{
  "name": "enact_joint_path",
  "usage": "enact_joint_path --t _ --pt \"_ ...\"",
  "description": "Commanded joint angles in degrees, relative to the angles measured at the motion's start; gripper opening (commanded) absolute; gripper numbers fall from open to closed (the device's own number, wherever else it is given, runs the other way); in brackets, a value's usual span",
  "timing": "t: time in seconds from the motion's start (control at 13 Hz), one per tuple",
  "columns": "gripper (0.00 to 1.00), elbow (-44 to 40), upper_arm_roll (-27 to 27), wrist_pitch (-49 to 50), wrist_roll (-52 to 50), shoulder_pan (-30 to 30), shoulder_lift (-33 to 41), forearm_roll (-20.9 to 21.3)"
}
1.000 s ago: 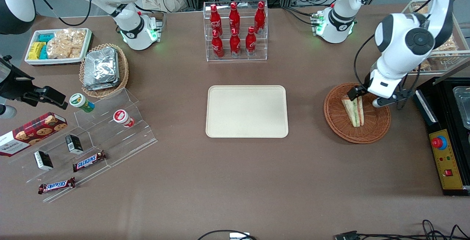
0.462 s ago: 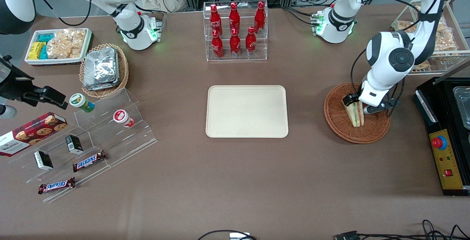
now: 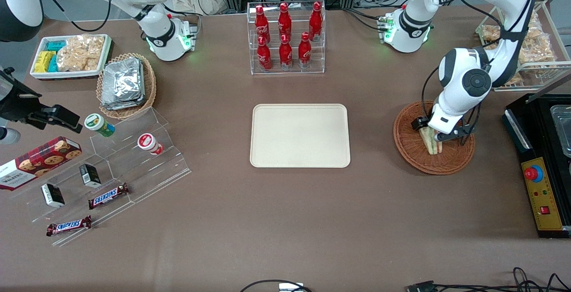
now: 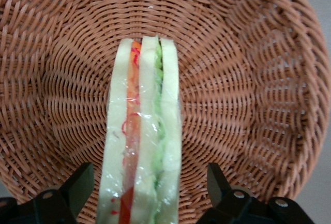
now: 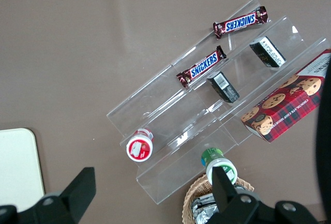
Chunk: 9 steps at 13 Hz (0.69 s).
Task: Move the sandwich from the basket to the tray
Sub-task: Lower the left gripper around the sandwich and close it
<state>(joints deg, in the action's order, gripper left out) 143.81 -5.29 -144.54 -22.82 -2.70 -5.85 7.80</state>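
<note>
My gripper (image 4: 147, 195) sits low inside the basket (image 3: 412, 149), fingers (image 4: 77, 185) spread apart, one on each side of the sandwich (image 4: 145, 151) and not yet touching the bread. The sandwich stands on edge on the woven floor of the basket, its filling layers facing up toward my wrist: a red layer, then a green one, each between pale slices, all under a thin clear wrap that shows creases and glare. I judge the item light, soft and easily crushed; the film will likely be slick. Hold should be taken across the two outer bread faces, at mid-height on the wedge, with closure only until the slices firm up, so the filling is not squeezed out. The weave beneath is ribbed, and a fingertip may catch on it if I go lower. The tray (image 3: 299, 135) lies bare, well apart from the basket, toward the parked arm's end of the table.
</note>
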Motion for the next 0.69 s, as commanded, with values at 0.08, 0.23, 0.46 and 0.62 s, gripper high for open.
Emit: enact_joint_path --t 0.08,0.23,0.46,0.62 --pt "0.89 0.51 1.59 -1.62 1.64 -0.38 -0.21 1.25" --pt "0.17 0.51 1.78 -1.8 2.78 -0.38 -0.39 1.25" --pt "0.0 0.51 1.78 -1.71 2.87 -0.38 -0.13 1.25" --pt "0.0 0.42 1.78 -1.01 2.87 -0.38 0.57 1.25"
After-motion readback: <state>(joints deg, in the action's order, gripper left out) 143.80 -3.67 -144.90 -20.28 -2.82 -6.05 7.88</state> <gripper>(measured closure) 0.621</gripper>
